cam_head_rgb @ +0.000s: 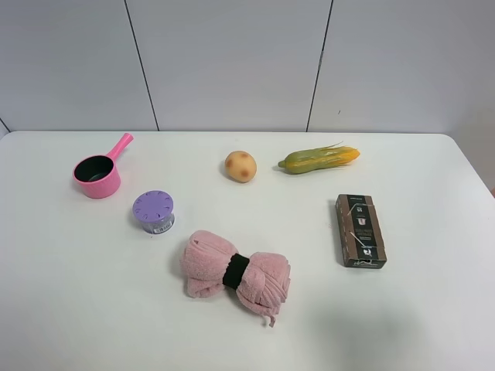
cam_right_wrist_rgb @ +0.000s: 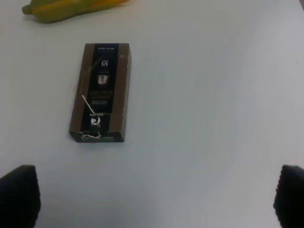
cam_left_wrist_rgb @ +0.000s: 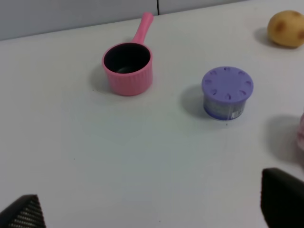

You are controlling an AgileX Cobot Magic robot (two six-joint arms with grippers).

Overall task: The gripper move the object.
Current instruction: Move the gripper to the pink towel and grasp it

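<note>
The dusty-pink towel bundle point(cam_head_rgb: 236, 272) is lying flat on the white desk point(cam_head_rgb: 62, 309), toward the near edge and about midway between the left and right edges. A black band point(cam_head_rgb: 235, 270) is cinching it at the middle, so that it is fanning out to both sides like a bow. Nothing is touching it.

Neither arm is showing in the high view. In the left wrist view, the left gripper point(cam_left_wrist_rgb: 152, 209) is hovering over bare desk with its black jaws spread wide apart and nothing between them. A sliver of the towel is peeking in at that picture's edge. The right gripper point(cam_right_wrist_rgb: 154, 197) is likewise standing wide apart over bare desk, holding nothing.

A bright pink saucepan point(cam_head_rgb: 98, 175) is sitting near the far left corner, its handle pointing toward the far edge. A tin with a purple lid point(cam_head_rgb: 153, 210) is standing between the saucepan and the towel. A potato point(cam_head_rgb: 240, 166) and a corn cob in its green husk point(cam_head_rgb: 319, 159) are lying near the far edge. A dark brown box point(cam_head_rgb: 360, 230) is lying flat toward the right edge, well apart from the towel.
</note>
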